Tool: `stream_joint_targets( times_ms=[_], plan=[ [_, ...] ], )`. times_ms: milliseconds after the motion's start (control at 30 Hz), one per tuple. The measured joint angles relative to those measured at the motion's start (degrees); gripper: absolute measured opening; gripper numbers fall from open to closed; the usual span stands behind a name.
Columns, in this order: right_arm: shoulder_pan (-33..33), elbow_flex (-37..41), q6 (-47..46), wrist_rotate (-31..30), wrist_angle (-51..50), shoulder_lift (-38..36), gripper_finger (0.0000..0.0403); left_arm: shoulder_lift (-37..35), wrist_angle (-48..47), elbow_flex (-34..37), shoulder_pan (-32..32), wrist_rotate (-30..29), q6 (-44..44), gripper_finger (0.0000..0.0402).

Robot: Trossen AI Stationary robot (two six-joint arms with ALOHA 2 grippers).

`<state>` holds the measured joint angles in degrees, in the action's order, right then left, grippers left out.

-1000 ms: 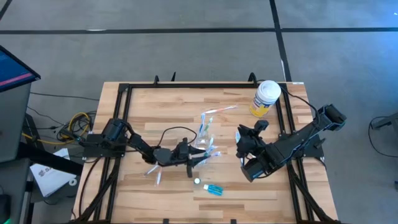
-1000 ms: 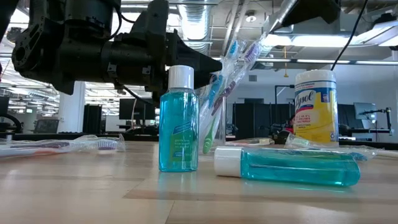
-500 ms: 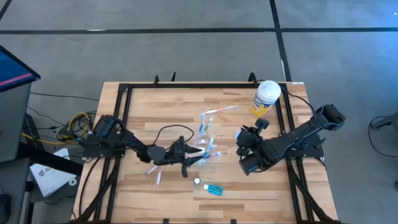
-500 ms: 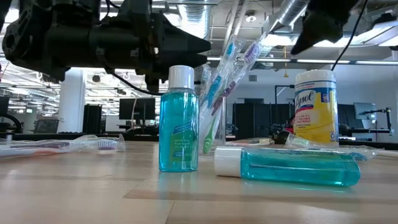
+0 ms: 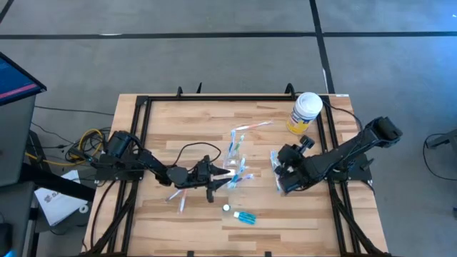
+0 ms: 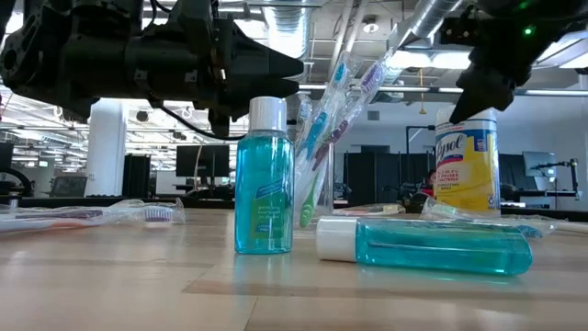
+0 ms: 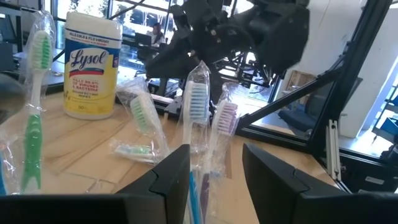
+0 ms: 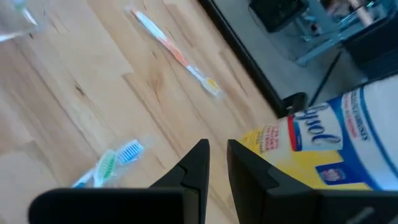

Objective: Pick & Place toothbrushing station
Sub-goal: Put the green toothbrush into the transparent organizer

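Note:
A clear tumbler [image 5: 239,171] stands mid-table with several wrapped toothbrushes [image 6: 322,119] leaning in it, heads up. More wrapped toothbrushes lie flat on the table [image 5: 235,139]. One blue white-capped tube [image 6: 263,175] stands upright near the front, and another [image 6: 427,246] lies on its side. My left gripper [image 5: 225,177] is open, level, just left of the tumbler. In the left wrist view [image 7: 216,152] the brushes [image 7: 198,106] show beyond the gap between its fingers. My right gripper [image 5: 278,170] hangs right of the tumbler, its fingers a narrow gap apart [image 8: 217,146] and empty.
The yellow container with a white lid [image 5: 305,113] stands at the far right. An orange-handled brush [image 8: 174,46] lies left of it, and a green and blue pair [image 8: 112,165] lies nearer my right gripper. More wrapped brushes [image 5: 175,196] lie near the left front.
My left gripper has moved only slightly, up and toward the table's left, leaving the brushes standing in the tumbler. My right gripper has come down toward the table beside the yellow container.

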<state>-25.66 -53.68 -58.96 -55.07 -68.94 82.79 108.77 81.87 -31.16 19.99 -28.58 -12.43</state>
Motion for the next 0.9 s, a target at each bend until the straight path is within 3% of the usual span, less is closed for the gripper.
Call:
stream_joint_targets(
  times_ms=[133, 433, 900],
  plan=[
    [0.5, 5.3, 3.8, 2.5, 8.6, -7.0, 0.0048, 0.0, 0.0, 0.0, 0.0, 0.0, 0.0, 0.0142],
    [5.3, 17.9, 14.8, 18.3, 28.6, -19.6, 0.0048, 0.0, 0.0, 0.0, 0.0, 0.0, 0.0, 0.0142],
    [16.0, 23.3, 24.6, 37.4, 42.2, -18.8, 0.0051, 0.0, 0.0, 0.0, 0.0, 0.0, 0.0, 0.0142]
  ],
)
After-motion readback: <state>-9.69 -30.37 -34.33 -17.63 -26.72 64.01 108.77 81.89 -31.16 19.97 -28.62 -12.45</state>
